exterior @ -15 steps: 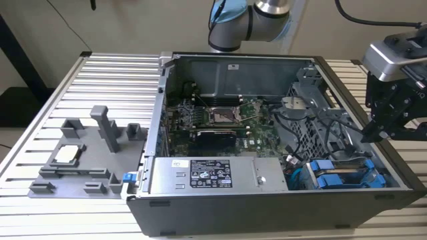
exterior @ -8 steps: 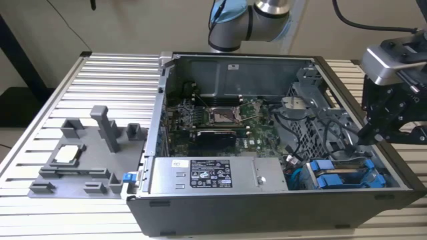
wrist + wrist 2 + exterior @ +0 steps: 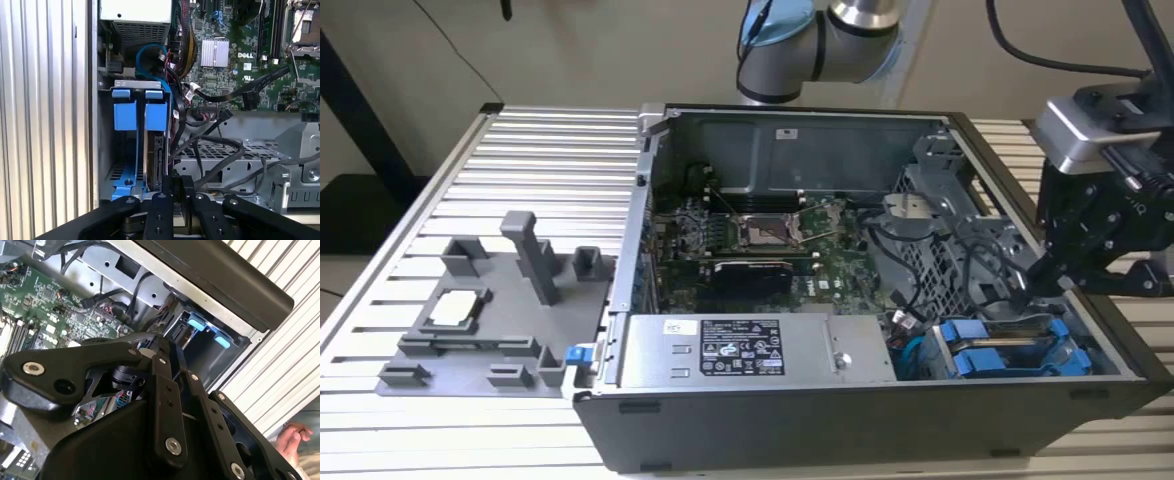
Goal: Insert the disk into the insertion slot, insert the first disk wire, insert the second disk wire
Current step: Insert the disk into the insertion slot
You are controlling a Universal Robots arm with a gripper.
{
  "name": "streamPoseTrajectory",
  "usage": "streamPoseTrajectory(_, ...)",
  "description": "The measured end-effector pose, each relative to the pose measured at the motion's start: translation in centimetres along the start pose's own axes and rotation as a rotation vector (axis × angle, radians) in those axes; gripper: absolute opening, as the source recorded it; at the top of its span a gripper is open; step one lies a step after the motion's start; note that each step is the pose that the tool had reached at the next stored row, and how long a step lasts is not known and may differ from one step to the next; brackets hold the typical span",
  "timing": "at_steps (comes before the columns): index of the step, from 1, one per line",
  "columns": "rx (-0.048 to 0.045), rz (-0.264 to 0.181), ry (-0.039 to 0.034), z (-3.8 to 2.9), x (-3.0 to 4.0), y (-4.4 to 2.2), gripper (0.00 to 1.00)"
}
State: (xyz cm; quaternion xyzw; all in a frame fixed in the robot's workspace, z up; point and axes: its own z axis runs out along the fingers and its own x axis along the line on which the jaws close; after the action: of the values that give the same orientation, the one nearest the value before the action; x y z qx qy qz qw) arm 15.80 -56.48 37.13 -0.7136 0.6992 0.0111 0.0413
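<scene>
One disk (image 3: 156, 117) sits in the insertion slot (image 3: 145, 84) — gripper (image 3: 175, 184) close by

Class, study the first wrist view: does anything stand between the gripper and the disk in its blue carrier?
Nothing visible lies directly between the gripper and the disk, which already sits in the insertion slot. A bundle of black cables hangs close beside the disk, on the motherboard side.

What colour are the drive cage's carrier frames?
Bright blue; the carrier frames show best in the first wrist view.
</scene>
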Motion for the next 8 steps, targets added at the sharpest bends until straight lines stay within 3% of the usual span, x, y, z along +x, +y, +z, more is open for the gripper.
streamPoseTrajectory(8, -0.0022, 0.001, 0.0023, 0.98, 0.12, -0.02, 0.19)
